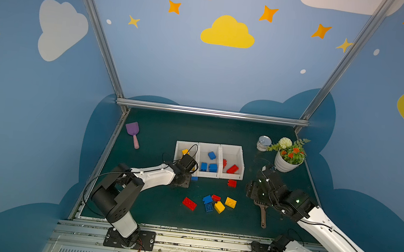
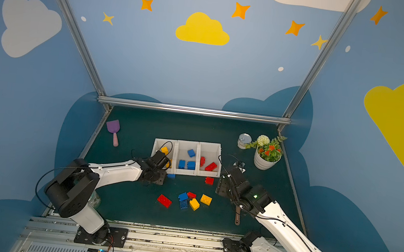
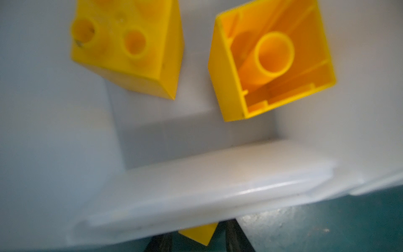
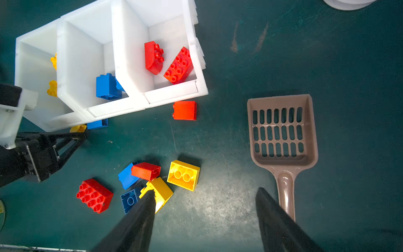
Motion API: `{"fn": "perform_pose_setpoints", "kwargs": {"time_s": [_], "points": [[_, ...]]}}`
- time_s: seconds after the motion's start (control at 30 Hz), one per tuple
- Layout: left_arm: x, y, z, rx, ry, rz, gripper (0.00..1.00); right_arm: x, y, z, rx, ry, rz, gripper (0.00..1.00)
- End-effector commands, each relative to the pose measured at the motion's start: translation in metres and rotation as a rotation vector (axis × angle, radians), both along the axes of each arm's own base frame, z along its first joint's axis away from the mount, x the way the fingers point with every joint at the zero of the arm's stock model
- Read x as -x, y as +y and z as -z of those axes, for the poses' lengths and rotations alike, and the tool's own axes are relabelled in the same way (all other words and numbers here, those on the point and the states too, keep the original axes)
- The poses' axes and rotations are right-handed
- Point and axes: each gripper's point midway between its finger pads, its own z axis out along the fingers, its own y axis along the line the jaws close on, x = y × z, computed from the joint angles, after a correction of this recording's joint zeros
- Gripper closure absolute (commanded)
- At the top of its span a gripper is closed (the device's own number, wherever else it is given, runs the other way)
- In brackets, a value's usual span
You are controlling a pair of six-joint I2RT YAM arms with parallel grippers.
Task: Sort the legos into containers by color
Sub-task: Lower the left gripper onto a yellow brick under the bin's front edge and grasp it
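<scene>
Robot sorting cell: no readable text, label, brand or no. on legos (image 4: 183, 175), containers (image 4: 174, 96), walls (image 1: 177, 64).

Both top views look from high behind the arm bases (image 1: 128, 238), down and forward over the green table (image 1: 149, 211) to the back wall (image 1: 214, 76), wide and far, sharing almost the whole scene, slightly shifted sideways. The left wrist camera sits very close to one white bin (image 3: 196, 185), peering over its front lip at two yellow bricks (image 3: 272, 61). The right wrist camera looks down on the table at mid range, sharing the bin row (image 4: 174, 96), the loose bricks (image 4: 183, 174) and the brown scoop (image 4: 281, 131) with them.
</scene>
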Motion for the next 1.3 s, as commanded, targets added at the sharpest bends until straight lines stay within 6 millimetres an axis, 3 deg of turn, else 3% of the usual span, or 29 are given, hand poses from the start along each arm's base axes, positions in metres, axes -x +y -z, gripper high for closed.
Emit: {"fn": "perform_pose_setpoints", "kwargs": {"time_s": [0.0, 0.7, 1.1, 1.27], "points": [[0.006, -0.001, 0.008, -0.01, 0.024, 0.019, 0.64, 0.002, -0.006, 0.004, 0.013, 0.007, 0.021, 0.28], [0.028, -0.006, 0.015, -0.04, 0.046, 0.062, 0.79, 0.003, -0.003, 0.009, 0.002, 0.018, 0.016, 0.3], [0.05, -0.006, 0.011, -0.039, 0.056, 0.068, 0.8, 0.005, -0.004, 0.011, -0.004, 0.024, 0.019, 0.3], [0.056, -0.006, -0.001, -0.019, 0.048, 0.068, 0.8, 0.005, -0.003, 0.013, -0.003, 0.028, 0.016, 0.3]]}}
